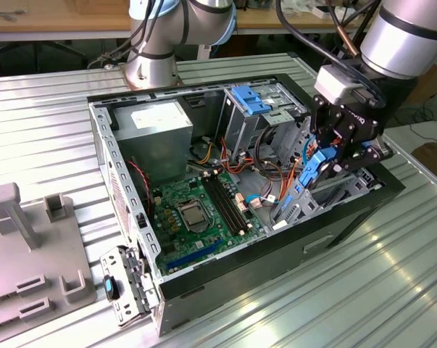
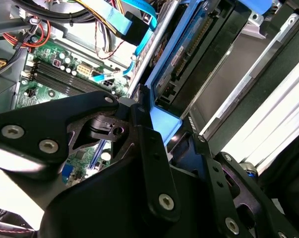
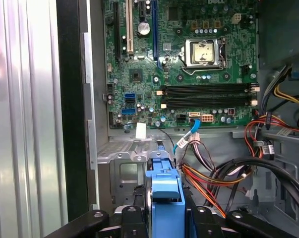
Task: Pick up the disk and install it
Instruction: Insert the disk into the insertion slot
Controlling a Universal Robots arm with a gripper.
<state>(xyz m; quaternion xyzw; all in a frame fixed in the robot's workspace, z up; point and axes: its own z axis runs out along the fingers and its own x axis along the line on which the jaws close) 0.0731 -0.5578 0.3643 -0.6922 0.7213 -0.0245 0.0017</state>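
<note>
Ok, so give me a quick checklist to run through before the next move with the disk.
1. Grip: the claw is shut on the disk at its blue rail. Ok.
2. Access: the computer case lies open, side panel off. Ok.
3. Position: the disk hangs on edge over the drive bay at the exterior view's right. Ok.
4. Alignment with the bay: cannot tell.
5. Clearance: the orange and black cables run close beside the disk in the first wrist view. Cannot tell.
6. Disk seated in the bay: not ok, not yet in.
</note>
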